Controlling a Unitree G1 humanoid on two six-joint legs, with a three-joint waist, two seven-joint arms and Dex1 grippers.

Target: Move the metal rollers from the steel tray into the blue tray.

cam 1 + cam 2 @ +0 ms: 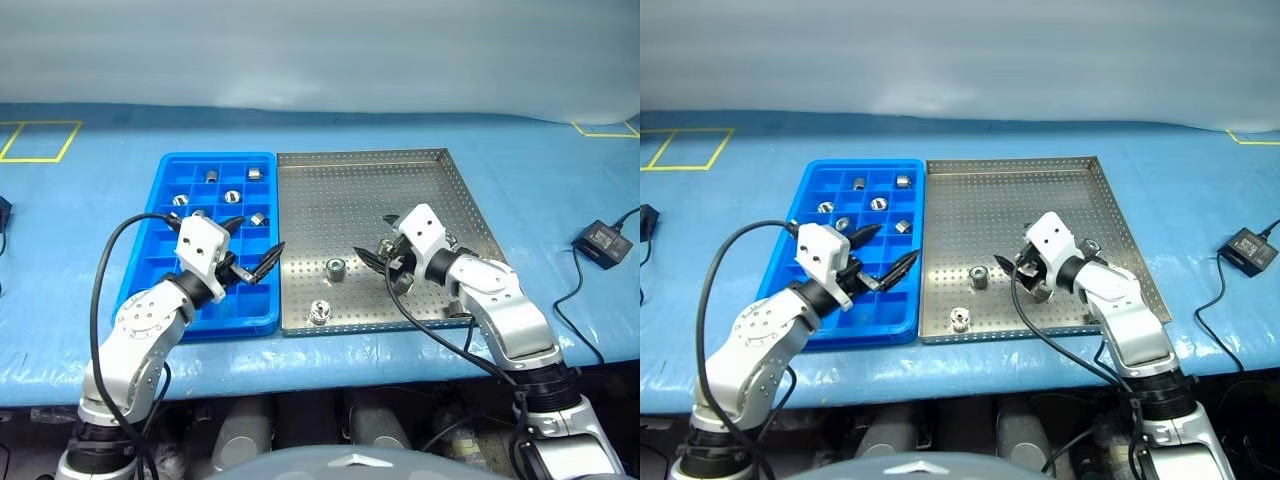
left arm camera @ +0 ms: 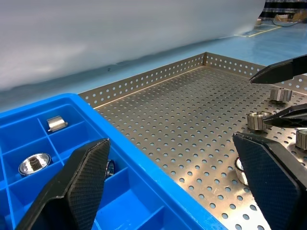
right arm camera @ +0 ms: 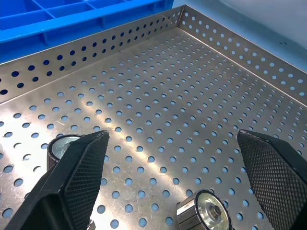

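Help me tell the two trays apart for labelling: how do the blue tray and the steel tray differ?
The blue tray is bright plastic split into square compartments; the steel tray is one open silver floor, perforated with small holes. The blue tray is narrower than the steel tray. Rollers in the blue tray sit apart in separate compartments, while those on the steel tray stand loose on its floor. Both are rectangular, low-walled and lie side by side, edges touching.

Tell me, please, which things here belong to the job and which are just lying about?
Job: metal rollers, steel tray, blue tray, left gripper, right gripper.
Lying about: black power adapter with its cable, yellow tape markings.
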